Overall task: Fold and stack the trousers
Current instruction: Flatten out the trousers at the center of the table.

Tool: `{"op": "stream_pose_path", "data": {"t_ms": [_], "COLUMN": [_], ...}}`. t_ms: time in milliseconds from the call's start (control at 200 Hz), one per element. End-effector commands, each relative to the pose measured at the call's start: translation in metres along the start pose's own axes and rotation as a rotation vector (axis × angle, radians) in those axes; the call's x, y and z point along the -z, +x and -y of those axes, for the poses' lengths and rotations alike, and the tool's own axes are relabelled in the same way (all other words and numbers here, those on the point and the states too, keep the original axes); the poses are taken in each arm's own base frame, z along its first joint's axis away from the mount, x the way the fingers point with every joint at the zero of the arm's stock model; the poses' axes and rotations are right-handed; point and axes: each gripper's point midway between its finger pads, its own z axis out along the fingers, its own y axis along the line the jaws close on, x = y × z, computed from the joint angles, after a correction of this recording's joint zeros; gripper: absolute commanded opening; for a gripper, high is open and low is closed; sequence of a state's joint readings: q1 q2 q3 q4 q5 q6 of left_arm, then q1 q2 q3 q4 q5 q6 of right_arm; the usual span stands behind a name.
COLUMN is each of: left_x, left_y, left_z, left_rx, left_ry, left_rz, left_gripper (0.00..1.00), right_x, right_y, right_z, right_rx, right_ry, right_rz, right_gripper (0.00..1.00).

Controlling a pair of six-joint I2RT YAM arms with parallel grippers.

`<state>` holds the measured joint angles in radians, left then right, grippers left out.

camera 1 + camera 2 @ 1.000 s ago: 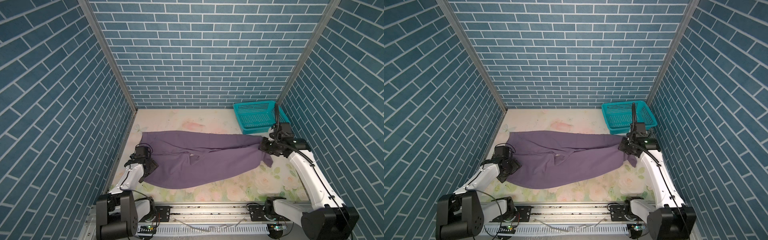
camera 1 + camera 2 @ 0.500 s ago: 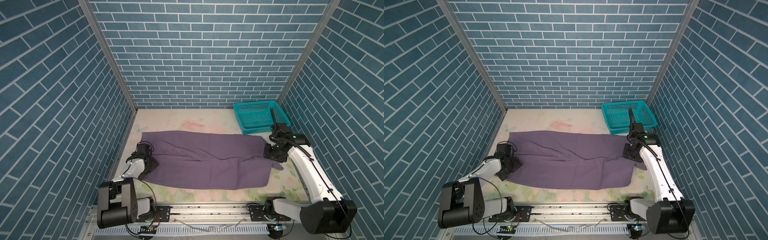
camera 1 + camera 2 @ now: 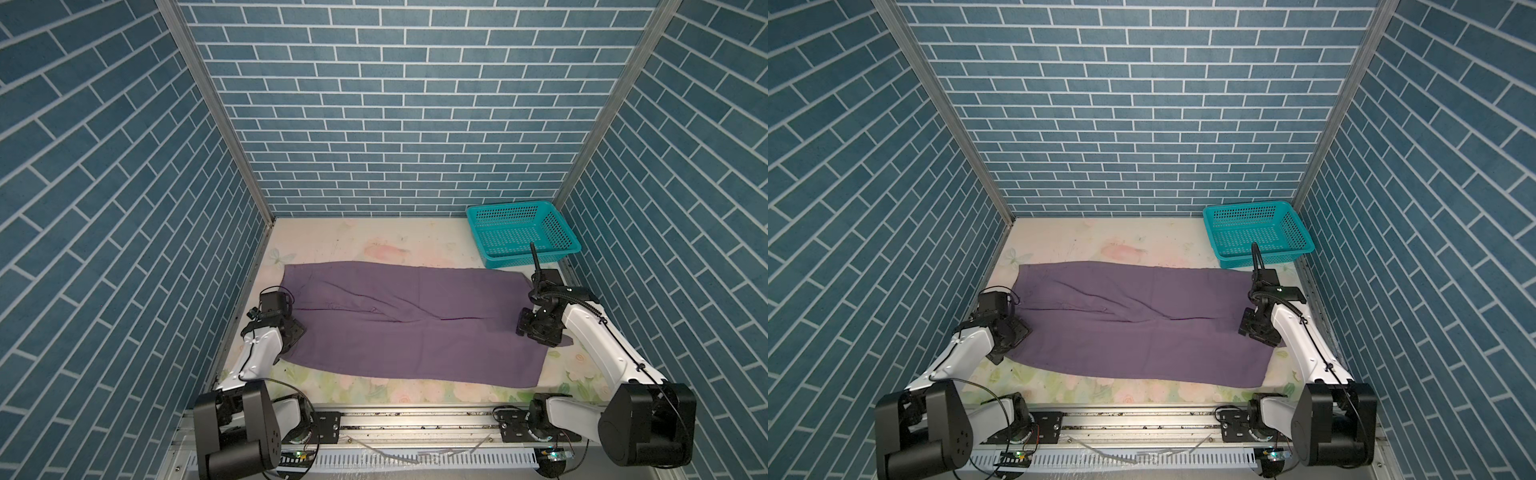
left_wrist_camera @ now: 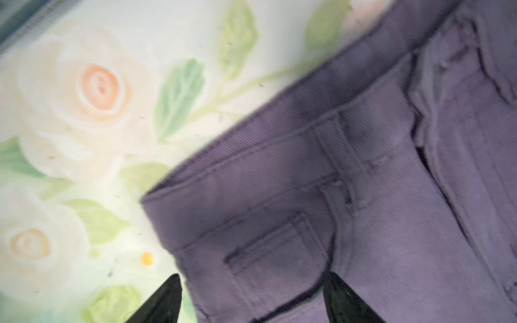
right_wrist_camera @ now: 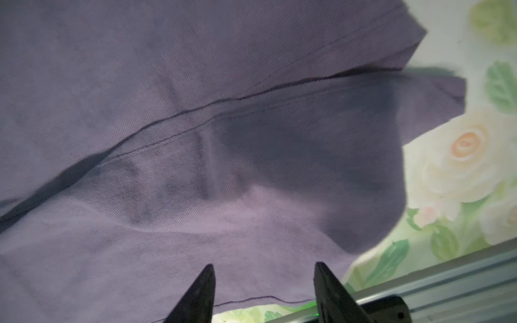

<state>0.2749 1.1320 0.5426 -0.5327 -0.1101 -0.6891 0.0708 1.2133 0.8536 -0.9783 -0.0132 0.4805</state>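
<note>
Your trousers lie spread flat across the bench, running from near its left edge to near its right edge and sitting closer to the front than the back. The waistband is at the left end and the leg hems are at the right end. A diagonal crease runs from the waist toward the middle, where one leg lies partly over the other. The left gripper sits low at the waistband's front corner with its jaws apart. In the blurred left wrist view, one finger is over bare bench and the other over cloth, and the corner with a small pocket lies loose between them. The right gripper hangs over the hem end by the bench's right edge, jaws likewise apart and clamping nothing, with cloth lying below them. In the right wrist view, one leg's edge overlaps the other and the cloth stops short of the rail. The basket stands in the back right corner, just beside the far hem; you cannot tell whether they touch.
</note>
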Motion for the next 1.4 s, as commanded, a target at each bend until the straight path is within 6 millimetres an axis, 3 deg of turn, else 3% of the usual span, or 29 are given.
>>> {"op": "stream_pose_path", "data": {"t_ms": [0,75,135,270,345,435,535,580,710,835,1020,1170,1265,1355,1395], "left_x": [0.004,0.008,0.010,0.008,0.009,0.018,0.033,0.041,0.054,0.054,0.046,0.044,0.041,0.036,0.034], "left_y": [0.002,-0.002,-0.003,0.003,0.009,0.013,0.013,0.011,0.003,0.000,0.004,0.005,0.006,0.008,0.009], "left_z": [-0.016,-0.016,-0.014,0.003,0.020,0.039,0.062,0.070,0.083,0.087,0.088,0.085,0.084,0.084,0.084], "left_rx": [0.041,0.047,0.042,0.030,-0.012,-0.076,-0.128,-0.144,-0.169,-0.171,-0.176,-0.183,-0.194,-0.204,-0.204], "left_ry": [-0.035,-0.028,-0.019,0.065,0.108,0.126,0.166,0.182,0.199,0.204,0.190,0.177,0.167,0.160,0.158], "left_rz": [0.005,0.021,0.026,-0.007,-0.025,-0.008,0.035,0.052,0.088,0.096,0.074,0.076,0.071,0.059,0.054], "left_gripper": [0.61,0.40,0.33,0.32,0.33,0.23,0.18,0.18,0.18,0.20,0.20,0.20,0.21,0.21,0.21], "right_x": [-0.019,-0.029,-0.028,-0.013,-0.015,-0.032,-0.056,-0.064,-0.077,-0.090,-0.111,-0.114,-0.105,-0.083,-0.070], "right_y": [0.001,0.006,0.003,-0.020,-0.028,-0.029,-0.027,-0.025,-0.019,-0.008,0.008,0.021,0.023,0.015,0.011], "right_z": [-0.023,-0.026,-0.030,-0.016,-0.010,-0.019,-0.032,-0.033,-0.037,-0.058,-0.122,-0.166,-0.169,-0.155,-0.146], "right_rx": [-0.055,-0.075,-0.101,-0.156,-0.161,-0.170,-0.188,-0.189,-0.161,-0.071,-0.010,0.066,0.078,0.087,0.093], "right_ry": [-0.126,-0.146,-0.185,-0.174,-0.151,-0.188,-0.242,-0.233,-0.191,-0.142,-0.253,-0.305,-0.310,-0.277,-0.265], "right_rz": [-0.035,-0.063,-0.037,0.089,0.104,0.054,-0.013,-0.026,-0.047,-0.078,-0.128,-0.149,-0.158,-0.117,-0.095], "right_gripper": [0.52,0.48,0.49,0.60,0.61,0.47,0.09,0.00,0.00,0.00,0.00,0.00,0.00,0.00,0.07]}}
